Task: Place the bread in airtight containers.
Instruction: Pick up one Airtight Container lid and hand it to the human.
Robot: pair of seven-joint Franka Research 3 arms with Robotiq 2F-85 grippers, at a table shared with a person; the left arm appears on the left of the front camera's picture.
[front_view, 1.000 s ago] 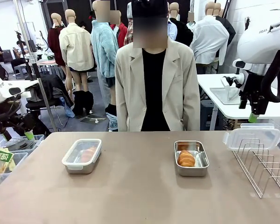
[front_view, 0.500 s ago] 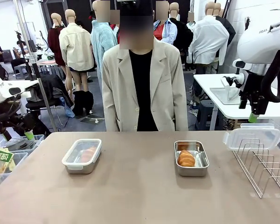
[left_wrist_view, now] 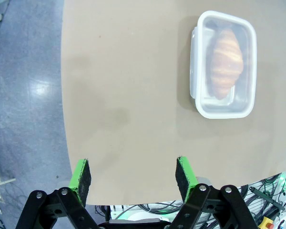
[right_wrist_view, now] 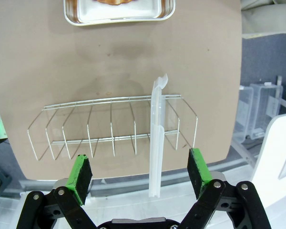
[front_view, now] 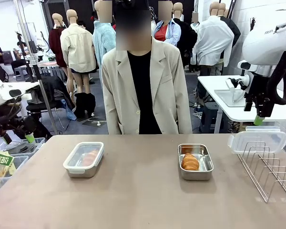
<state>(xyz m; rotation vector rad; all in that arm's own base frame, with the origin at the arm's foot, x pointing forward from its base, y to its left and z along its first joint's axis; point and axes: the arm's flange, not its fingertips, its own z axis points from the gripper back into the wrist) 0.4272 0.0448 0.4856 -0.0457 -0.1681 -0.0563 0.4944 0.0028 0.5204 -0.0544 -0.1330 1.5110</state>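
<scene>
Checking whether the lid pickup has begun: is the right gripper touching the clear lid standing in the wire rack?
Apart. In the right wrist view the open right gripper hangs above the lid, which stands in the wire rack, with neither pad on it.

A brown table (front_view: 133, 200) carried a lidded steel container (front_view: 84, 159) on the robot's left, a roll visible through its clear lid, and an open steel container (front_view: 195, 161) toward the right holding another roll. A wire rack (front_view: 269, 169) stood at the right edge, a clear lid (front_view: 257, 140) propped in it.
</scene>
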